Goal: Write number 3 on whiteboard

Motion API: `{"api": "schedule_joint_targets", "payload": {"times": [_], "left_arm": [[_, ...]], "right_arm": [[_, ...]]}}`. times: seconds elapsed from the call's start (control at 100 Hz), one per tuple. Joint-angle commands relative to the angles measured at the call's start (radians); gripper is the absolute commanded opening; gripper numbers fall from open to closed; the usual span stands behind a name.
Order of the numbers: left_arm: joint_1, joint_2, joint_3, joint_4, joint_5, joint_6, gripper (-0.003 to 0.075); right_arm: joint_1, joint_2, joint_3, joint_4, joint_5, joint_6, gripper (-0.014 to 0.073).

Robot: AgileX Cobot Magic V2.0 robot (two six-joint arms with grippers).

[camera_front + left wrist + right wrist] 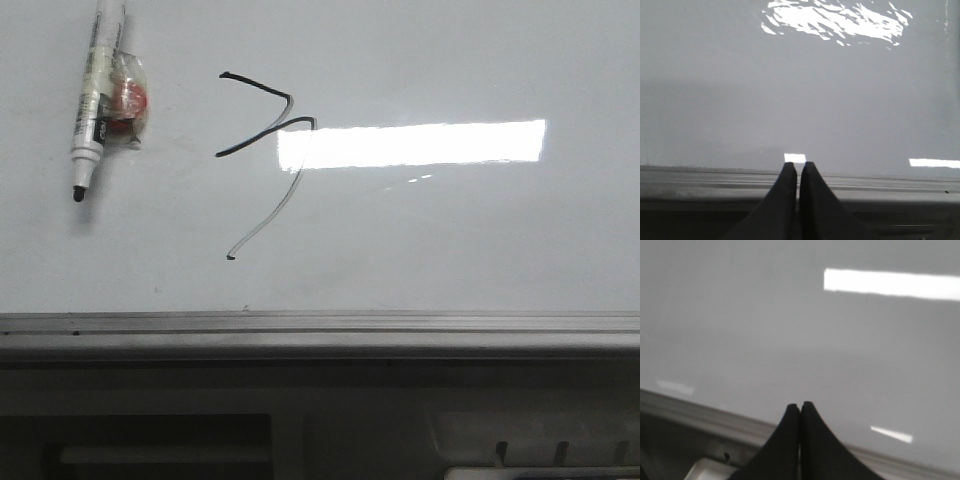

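The left claw is pressed together with nothing between its tips, poised over the whiteboard's grey edge rail. The right claw is likewise closed and empty above the same near edge. Neither arm appears in the front view. On the whiteboard, the number 3 sits left of centre: two dark left-pointing prongs, then a long faint tail thinning toward the near edge. A bright strip of glare washes over its right side. Toward the far left corner lies a marker, tip pointing to the near edge, its far end cut off by the frame. A small reddish object touching it is too blurred to identify.
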Motion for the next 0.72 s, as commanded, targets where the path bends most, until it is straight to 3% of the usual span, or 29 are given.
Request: {"api": "schedule_joint_targets", "payload": {"times": [0.0,0.71], "left_arm": [[0.0,-0.023,0.011,0.008,-0.045,-0.011,-0.0021],[0.0,-0.023,0.011,0.008,-0.045,-0.011,-0.0021]], "right_arm": [[-0.008,-0.025,0.031,-0.02,0.052,0.007,-0.0061],[-0.021,-0.073,0.031,-0.024,0.093,0.007,-0.0061]]}}
